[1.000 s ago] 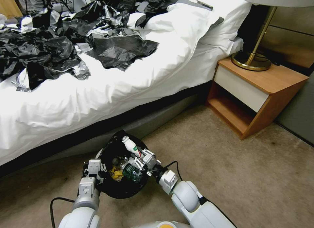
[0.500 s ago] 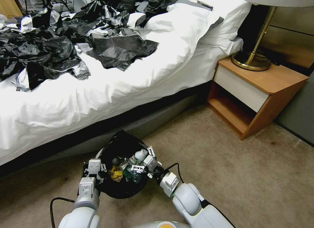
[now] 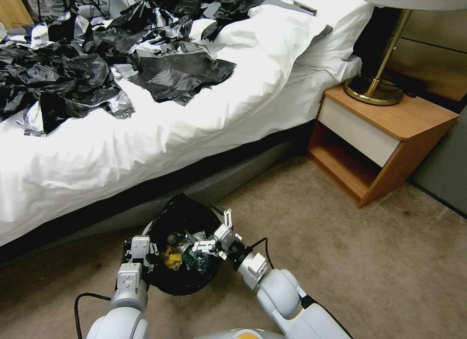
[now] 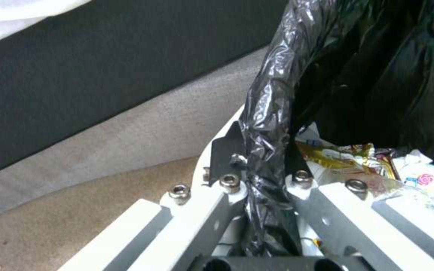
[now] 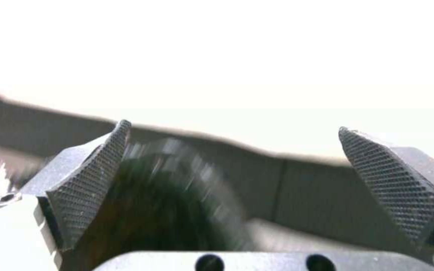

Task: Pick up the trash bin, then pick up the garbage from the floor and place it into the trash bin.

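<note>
On the beige carpet beside the white bed point(image 3: 146, 130), the small round white black-lined trash bin point(image 3: 182, 217) is pinched at its rim by the left tool point(image 4: 257, 177), while the right tool point(image 3: 214, 234), now spread (its white bottle dropped among the garbage point(image 3: 187, 254)), is being withdrawn.

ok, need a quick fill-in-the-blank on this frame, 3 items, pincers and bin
1. The left pincer is shut on the rim of the ____.
2. The right pincer, above the trash bin, has its fingers ____.
3. The trash bin is lined with a ____ plastic bag.

Missing words: trash bin; open; black
</note>
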